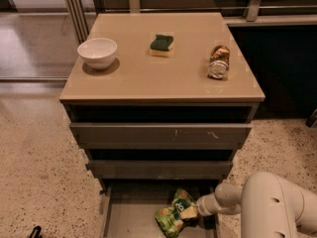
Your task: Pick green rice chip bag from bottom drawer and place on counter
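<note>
— Where's the chip bag (173, 217)?

— Crumpled at the right of the open bottom drawer (126, 217). The gripper (197, 211) reaches in from the right and touches it. Whether the jaws hold it, I cannot tell.

— How to do it well?

— Likely a firm pinch, then pull out toward the near side before lifting. Set it on the bare near worktop (148, 81), away from the bowl (97, 52).

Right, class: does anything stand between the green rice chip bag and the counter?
The gripper is at the green rice chip bag in the bottom drawer. The two upper drawers stand between it and the counter.
</note>
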You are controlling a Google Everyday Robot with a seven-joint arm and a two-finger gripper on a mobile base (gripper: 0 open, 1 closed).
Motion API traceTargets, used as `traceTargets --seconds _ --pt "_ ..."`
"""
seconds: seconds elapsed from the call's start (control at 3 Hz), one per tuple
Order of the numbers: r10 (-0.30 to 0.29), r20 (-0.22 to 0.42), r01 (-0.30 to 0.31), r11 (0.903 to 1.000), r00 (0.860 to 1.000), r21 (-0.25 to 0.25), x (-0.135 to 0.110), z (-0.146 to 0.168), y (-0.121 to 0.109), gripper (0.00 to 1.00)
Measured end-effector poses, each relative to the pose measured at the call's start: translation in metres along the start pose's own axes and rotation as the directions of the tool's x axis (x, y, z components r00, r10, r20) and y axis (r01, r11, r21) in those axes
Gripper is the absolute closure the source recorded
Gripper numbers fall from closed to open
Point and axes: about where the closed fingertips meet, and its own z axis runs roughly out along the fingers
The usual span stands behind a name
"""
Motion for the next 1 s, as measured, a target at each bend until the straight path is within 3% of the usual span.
traceTargets --seconds 0.33,0.67,1.0 --pt "0.0 0.0 0.0 1.0 1.0 0.0 0.0 0.0 0.0 0.84" --pt "0.0 0.0 0.0 1.0 1.0 0.0 0.0 0.0001 0.0 1.0" --pt "-0.01 0.013 0.01 0.9994 1.0 -0.034 -0.004 -0.0036 0.0065 1.0"
